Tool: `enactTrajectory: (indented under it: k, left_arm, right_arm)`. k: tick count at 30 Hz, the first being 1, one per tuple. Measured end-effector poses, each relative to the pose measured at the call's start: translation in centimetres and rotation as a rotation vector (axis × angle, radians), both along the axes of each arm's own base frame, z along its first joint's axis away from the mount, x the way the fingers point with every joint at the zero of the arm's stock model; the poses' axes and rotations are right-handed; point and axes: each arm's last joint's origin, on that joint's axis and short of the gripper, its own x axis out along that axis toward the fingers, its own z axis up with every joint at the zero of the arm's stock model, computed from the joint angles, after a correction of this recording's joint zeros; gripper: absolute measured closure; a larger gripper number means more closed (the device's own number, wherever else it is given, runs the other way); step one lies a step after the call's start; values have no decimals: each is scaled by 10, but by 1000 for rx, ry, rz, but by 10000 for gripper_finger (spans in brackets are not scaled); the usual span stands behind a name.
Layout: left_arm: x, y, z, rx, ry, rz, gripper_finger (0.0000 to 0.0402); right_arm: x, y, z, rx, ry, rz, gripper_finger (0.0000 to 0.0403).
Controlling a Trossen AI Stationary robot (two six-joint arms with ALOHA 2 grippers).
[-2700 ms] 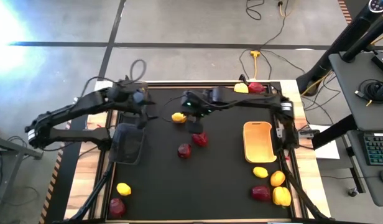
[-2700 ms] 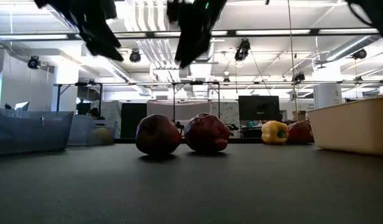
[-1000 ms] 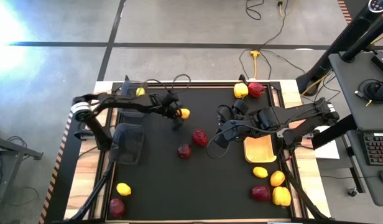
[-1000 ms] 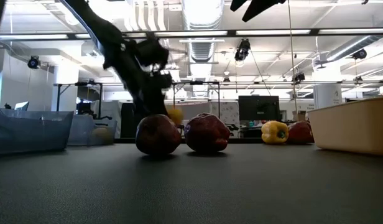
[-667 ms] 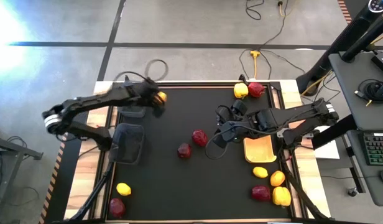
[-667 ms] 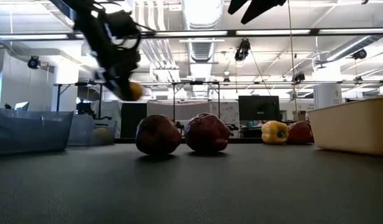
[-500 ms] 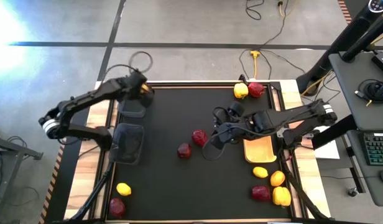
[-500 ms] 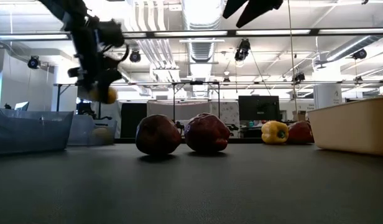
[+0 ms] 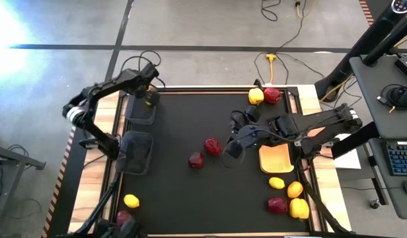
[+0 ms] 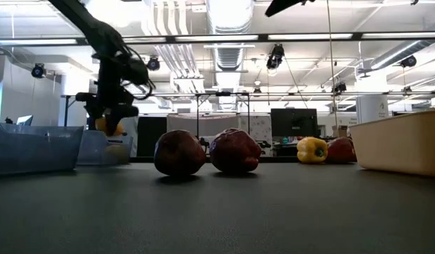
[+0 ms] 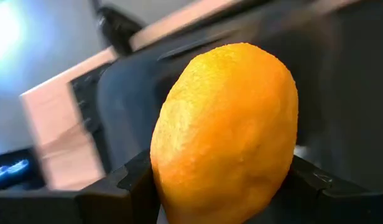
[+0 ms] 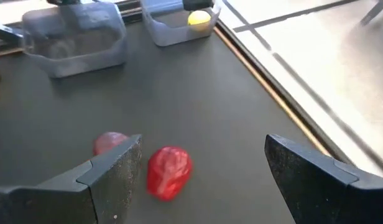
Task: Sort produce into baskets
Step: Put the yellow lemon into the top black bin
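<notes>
The left arm reaches to the far left corner of the table, and the left gripper hangs over the far mesh basket with its fingers closed around an orange fruit. The right arm bends across the table from the right side, and the right gripper hovers with wide-open, empty fingers near the red pepper and the red apple, just beside the tan basket. No readable writing shows anywhere.

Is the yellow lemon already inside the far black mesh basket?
Yes, and the left gripper holds an orange fruit above the black mesh basket.
</notes>
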Motion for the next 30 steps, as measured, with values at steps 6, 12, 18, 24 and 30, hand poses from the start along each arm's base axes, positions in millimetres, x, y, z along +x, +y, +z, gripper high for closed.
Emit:
enactTrajectory:
  k: [6, 12, 18, 24, 30]
  left_arm:
    - [0, 23, -4, -151, 166, -10, 193]
    - [8, 38, -26, -311, 277, -52, 193]
    - [12, 45, -38, -351, 309, -53, 162]
    - [14, 48, -35, -334, 299, -57, 116]
    - [12, 45, -14, -306, 281, -66, 112]
  right_arm:
    - [-12, 7, 3, 28, 8, 0, 76]
    - [-15, 8, 2, 20, 36, 2, 76]
    - [-20, 7, 1, 8, 75, -1, 76]
    - [-23, 6, 0, 3, 101, -3, 76]
    - [-26, 5, -2, 0, 134, -9, 76]
